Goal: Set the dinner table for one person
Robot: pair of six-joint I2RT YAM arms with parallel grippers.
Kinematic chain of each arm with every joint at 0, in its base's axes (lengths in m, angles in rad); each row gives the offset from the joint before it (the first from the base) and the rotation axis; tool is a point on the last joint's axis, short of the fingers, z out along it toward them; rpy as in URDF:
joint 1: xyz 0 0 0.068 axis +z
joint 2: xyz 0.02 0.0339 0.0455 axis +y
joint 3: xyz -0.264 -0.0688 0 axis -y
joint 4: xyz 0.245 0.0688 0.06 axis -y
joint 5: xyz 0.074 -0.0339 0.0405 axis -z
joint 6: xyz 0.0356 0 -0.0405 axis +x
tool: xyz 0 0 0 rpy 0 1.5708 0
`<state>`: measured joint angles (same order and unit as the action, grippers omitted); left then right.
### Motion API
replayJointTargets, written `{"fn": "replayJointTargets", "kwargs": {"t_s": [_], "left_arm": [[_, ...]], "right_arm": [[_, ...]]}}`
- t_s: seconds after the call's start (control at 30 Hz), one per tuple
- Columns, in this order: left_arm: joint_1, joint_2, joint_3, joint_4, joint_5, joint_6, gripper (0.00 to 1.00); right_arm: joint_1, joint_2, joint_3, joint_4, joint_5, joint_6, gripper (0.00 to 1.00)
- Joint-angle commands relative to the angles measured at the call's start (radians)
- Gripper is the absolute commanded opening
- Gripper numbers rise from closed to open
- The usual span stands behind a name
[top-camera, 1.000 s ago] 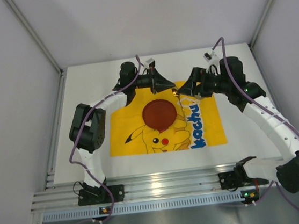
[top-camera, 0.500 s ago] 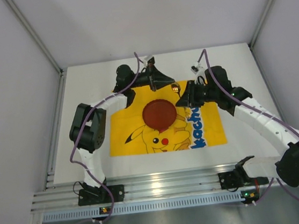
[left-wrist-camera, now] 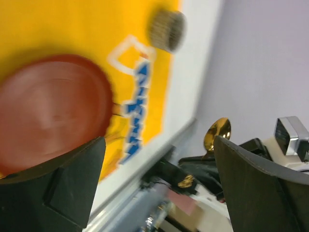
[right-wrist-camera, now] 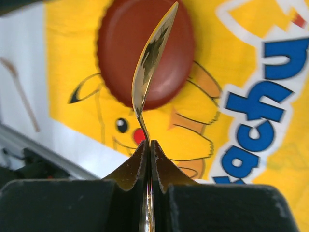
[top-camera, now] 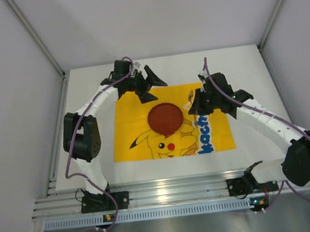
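The right gripper (right-wrist-camera: 149, 145) is closed on the thin handle of a golden spoon (right-wrist-camera: 152, 58) and holds it in the air above the yellow Pikachu mat (top-camera: 216, 134). The spoon's bowl is turned on its edge and points toward the far edge of the mat. The mat lies in the middle of the dinner table (top-camera: 238, 61), the white top under both arms, and the plate rests on the mat. The left gripper (top-camera: 153, 89) has its jaws wide apart with nothing between them, and it hangs near the far edge of the mat, just beyond the plate. I see 3 risks here. First, the fingers pinch a slim, smooth handle about midway while the heavier bowl sticks out on one side, so the spoon may turn or slide in the grip on the way down and land crooked. Second, the right gripper is just beside the right rim of the plate, so the spoon could drop onto the rim, or push the plate, instead of lying flat beside it. Third, the 2 grippers are near each other over the same mat, and a careless move could make them touch. If the fingers press too low, the cloth may also wrinkle.
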<state>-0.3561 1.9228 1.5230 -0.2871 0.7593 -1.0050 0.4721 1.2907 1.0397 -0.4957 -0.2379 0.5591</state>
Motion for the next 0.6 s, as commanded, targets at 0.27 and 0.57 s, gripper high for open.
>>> {"fn": "replayJointTargets", "kwargs": {"t_s": [0.27, 0.57], "left_arm": [[0.25, -0.304, -0.145, -0.672, -0.618, 0.506, 0.98], [0.374, -0.383, -0.27, -0.762, -0.844, 0.519, 0.98]], "right_arm": [[0.014, 0.384, 0.193, -0.306, 0.457, -0.053, 0.0], [0.089, 0.597, 0.378, -0.414, 0.615, -0.062, 0.42]]}}
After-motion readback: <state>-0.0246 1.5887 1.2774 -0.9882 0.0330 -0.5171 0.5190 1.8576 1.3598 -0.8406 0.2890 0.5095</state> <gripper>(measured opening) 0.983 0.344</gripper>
